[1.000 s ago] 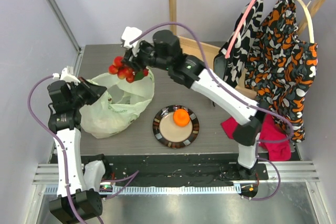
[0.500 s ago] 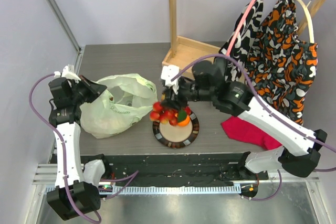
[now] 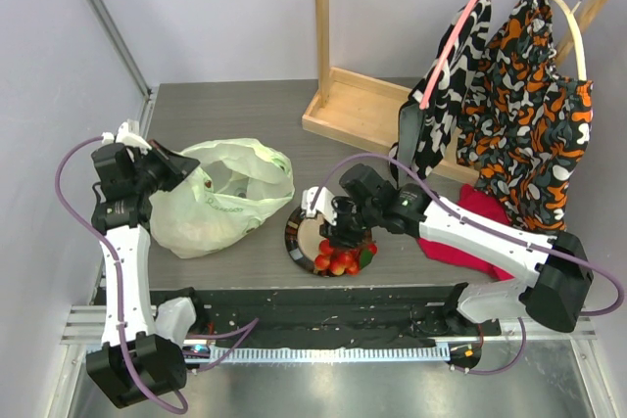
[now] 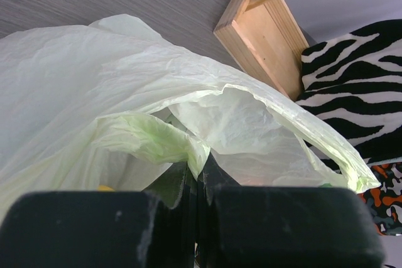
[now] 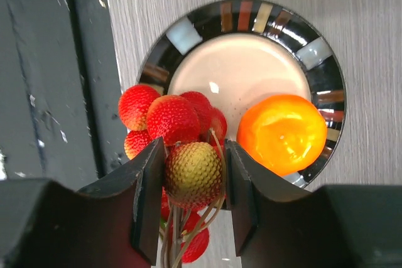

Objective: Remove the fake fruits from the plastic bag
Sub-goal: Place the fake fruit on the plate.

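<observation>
Now lowered over plate (image 5: 245, 14), right pincer (image 5: 193, 174) pinching berries (image 5: 173, 120) beside orange (image 5: 282, 133), left pincer (image 4: 198, 183) clamping bag (image 4: 94, 80), wooden rack (image 3: 358, 110) behind.

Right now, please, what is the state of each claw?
Left claw: closed, pinching the thin pale green plastic bag.
Right claw: closed on the bunch of small glossy red plastic berries, at the edge of the round dark-rimmed plate.

Plastic bag (image 3: 220, 208) left of plate (image 3: 292, 233), orange (image 5: 282, 133) on it, rack (image 3: 358, 105) behind.
</observation>
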Action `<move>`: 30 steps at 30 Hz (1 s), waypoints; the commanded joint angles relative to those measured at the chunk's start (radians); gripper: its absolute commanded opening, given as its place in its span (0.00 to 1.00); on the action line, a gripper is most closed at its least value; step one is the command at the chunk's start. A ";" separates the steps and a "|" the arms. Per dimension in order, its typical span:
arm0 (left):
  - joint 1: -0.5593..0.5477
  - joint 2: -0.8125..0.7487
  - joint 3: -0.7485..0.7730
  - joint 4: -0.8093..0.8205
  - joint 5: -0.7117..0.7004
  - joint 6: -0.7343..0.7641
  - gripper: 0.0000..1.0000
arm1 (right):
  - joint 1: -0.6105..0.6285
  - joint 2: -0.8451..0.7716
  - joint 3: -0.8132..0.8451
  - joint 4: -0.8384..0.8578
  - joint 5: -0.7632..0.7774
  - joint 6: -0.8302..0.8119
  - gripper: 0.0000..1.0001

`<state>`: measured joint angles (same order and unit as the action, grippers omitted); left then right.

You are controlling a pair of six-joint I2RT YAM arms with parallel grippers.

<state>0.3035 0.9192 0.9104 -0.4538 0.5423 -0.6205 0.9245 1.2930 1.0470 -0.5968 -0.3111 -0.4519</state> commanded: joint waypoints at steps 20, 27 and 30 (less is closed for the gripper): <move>0.006 0.017 0.015 0.037 0.007 0.007 0.00 | -0.009 -0.001 0.080 -0.056 -0.118 -0.419 0.03; 0.005 0.014 -0.001 0.040 0.018 -0.005 0.00 | -0.009 0.003 0.077 -0.141 -0.146 -0.541 0.03; 0.005 0.007 -0.002 0.038 0.013 -0.004 0.00 | -0.009 0.008 0.055 -0.153 -0.141 -0.590 0.03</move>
<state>0.3035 0.9360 0.9100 -0.4534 0.5430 -0.6216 0.9188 1.3003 1.0897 -0.7147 -0.4206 -0.9504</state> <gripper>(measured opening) 0.026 0.442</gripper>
